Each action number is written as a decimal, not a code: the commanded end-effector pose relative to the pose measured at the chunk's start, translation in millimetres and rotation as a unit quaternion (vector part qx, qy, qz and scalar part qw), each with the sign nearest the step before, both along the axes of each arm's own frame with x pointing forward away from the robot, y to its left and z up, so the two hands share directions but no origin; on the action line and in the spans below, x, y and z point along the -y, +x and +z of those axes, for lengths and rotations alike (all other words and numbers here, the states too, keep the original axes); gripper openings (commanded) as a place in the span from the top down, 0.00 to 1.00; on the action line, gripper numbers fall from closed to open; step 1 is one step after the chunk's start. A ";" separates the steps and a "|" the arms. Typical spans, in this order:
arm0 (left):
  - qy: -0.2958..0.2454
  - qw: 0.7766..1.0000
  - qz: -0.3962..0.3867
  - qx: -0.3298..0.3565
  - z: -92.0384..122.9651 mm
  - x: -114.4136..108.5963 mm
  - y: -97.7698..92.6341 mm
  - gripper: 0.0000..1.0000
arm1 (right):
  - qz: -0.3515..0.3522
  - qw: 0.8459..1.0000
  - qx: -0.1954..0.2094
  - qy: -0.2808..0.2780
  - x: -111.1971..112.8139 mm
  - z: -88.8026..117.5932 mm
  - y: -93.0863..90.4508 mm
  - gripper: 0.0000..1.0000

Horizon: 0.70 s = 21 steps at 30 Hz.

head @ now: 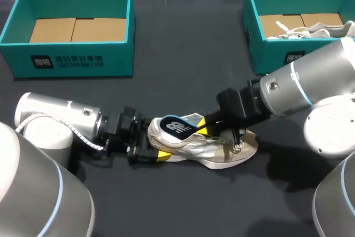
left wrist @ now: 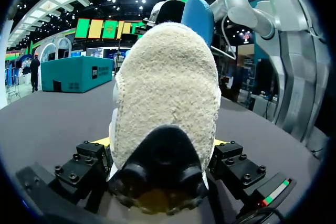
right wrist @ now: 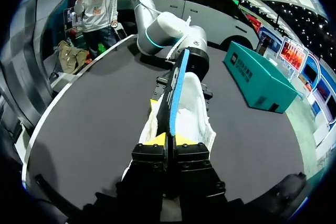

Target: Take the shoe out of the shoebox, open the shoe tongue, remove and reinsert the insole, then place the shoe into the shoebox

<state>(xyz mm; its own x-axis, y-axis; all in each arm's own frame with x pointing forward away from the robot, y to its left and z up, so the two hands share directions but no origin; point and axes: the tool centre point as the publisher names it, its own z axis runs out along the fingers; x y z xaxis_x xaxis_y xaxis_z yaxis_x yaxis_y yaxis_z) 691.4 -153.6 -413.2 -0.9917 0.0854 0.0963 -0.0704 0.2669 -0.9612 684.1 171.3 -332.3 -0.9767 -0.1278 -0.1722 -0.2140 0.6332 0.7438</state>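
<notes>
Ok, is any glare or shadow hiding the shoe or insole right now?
Head view: no glare; the shoe and insole are evenly lit, a soft shadow on the table past the toe. Left wrist view: the shoe's heel base is dark. Right wrist view: insole edge-on, well lit.

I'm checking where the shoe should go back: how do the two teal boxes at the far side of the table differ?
The left box shows only its bare cardboard floor; the right box holds a white shoe. The left box is in full view; the right box's near corner is hidden behind the right arm. Both are teal, open-topped and cardboard-floored.
</notes>
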 end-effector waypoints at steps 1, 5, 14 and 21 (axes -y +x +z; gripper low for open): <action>0.000 1.000 0.001 0.000 -5.5 0.5 -0.8 1.00 | 0.035 0.999 -0.010 -0.028 -21.0 7.6 10.4 1.00; 0.000 1.000 0.001 0.000 -5.5 0.5 -0.8 1.00 | 0.057 0.997 -0.009 -0.047 -34.9 13.0 12.1 1.00; 0.000 1.000 0.001 0.000 -5.5 0.5 -0.8 1.00 | 0.062 0.992 -0.003 -0.106 -54.2 25.1 8.8 1.00; 0.000 1.000 0.001 0.000 -5.5 0.5 -0.8 1.00 | 0.040 0.990 -0.005 -0.135 -59.2 26.6 7.7 1.00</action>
<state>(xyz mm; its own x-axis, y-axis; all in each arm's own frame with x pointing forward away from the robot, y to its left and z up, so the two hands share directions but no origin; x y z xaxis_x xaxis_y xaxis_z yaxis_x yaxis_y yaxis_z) 691.4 -153.5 -413.2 -0.9917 0.0854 0.0962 -0.0703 0.2668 -0.9612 693.4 223.8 -307.0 -0.9604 -0.2559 -0.1106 -0.2665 0.7265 0.6334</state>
